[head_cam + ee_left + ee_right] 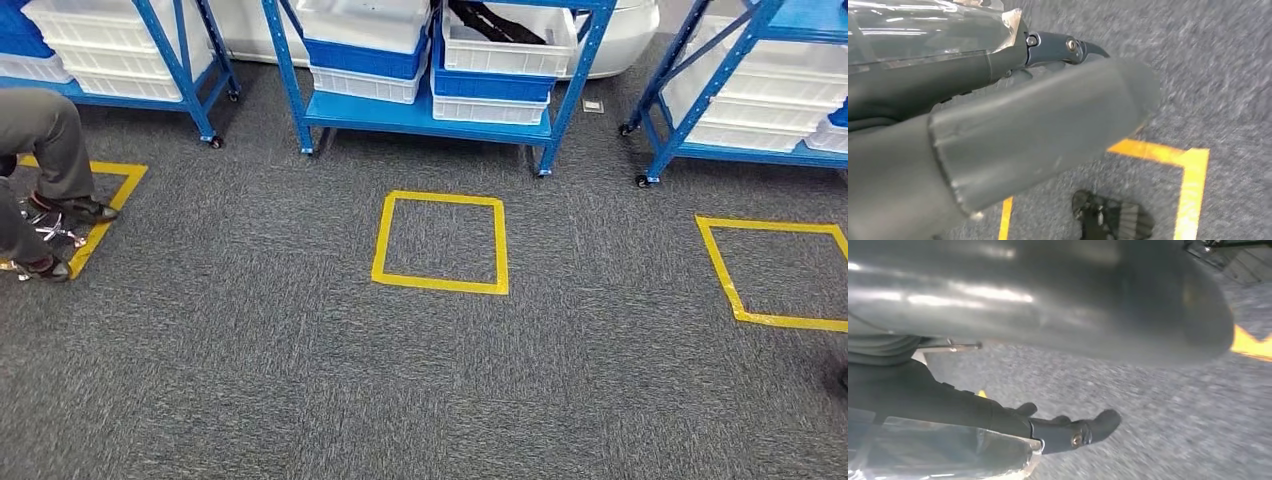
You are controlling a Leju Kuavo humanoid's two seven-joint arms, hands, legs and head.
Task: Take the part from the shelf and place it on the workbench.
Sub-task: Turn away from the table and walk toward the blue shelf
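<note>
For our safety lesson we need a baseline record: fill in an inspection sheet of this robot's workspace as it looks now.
Surface: grey carpet floor with yellow tape squares; workbench, nothing seen.
Job's things: blue shelf carries white and blue bins; dark objects lie in one white bin; cannot tell whether they are the part.
Clutter: nothing seen.
Robot hands: left robot hand and right robot hand hang over the carpet, fingers apart, holding nothing.
Cables: nothing seen.
Surroundings: a person's legs at left, feet by a chrome chair base; more blue shelves on both sides.
</note>
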